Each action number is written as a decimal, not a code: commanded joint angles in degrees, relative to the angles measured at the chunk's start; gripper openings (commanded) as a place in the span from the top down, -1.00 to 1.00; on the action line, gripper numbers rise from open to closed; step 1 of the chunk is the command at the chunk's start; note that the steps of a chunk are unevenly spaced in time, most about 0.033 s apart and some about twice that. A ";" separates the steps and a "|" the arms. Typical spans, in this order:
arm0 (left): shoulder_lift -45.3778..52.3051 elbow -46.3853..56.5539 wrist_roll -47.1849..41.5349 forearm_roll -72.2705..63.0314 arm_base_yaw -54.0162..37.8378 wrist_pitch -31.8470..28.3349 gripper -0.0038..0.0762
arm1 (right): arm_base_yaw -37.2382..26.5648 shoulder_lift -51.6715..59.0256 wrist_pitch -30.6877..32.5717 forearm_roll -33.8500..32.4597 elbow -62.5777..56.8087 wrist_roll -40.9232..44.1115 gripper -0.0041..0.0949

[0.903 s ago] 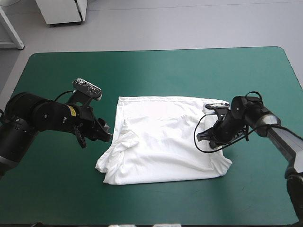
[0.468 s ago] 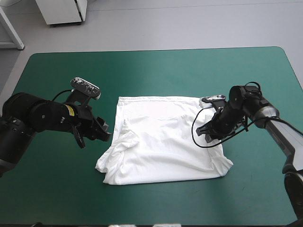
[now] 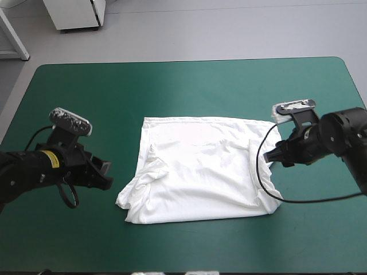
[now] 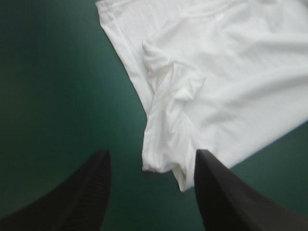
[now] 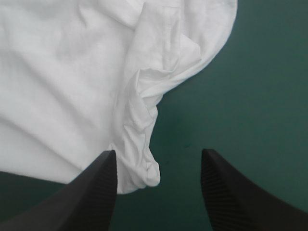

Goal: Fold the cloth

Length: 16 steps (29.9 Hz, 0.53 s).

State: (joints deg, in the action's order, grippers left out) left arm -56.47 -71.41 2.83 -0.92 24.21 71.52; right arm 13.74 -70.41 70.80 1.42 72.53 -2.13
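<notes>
The white T-shirt lies folded into a rough rectangle at the table's middle, with rumpled sleeves at its left and right sides. My left gripper sits off its left side, apart from it, fingers open and empty. In the left wrist view the T-shirt lies ahead of the open gripper, its bunched sleeve nearest. My right gripper hovers at the shirt's right edge, open. The right wrist view shows the T-shirt with a crumpled sleeve fold just ahead of the open gripper.
Bare teal-green cover surrounds the shirt on all sides. A black cable loops from the right wrist over the shirt's right edge. White furniture stands beyond the table's far left corner.
Both grippers have drawn back outward from the shirt: the left arm moved well to the left, the right arm moved right off the shirt's edge. The shirt stays put.
</notes>
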 commanded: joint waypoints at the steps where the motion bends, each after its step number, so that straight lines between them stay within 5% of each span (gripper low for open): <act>1: 2.99 6.20 -1.59 -0.74 0.25 2.47 -0.09 | 0.05 7.95 0.70 -1.42 -2.36 1.80 -0.10; 6: 3.13 16.92 -1.59 0.13 0.25 1.76 -0.25 | 0.05 15.67 0.70 -1.42 -8.64 2.13 -0.10; 16: -3.67 26.97 -2.17 -5.26 0.25 -9.48 -0.25 | 0.05 18.41 0.70 -4.10 -11.05 2.89 -0.10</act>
State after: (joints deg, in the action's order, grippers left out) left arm -58.79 -44.29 1.39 -3.37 24.21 65.34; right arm 13.74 -52.35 71.53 -1.72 60.12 0.77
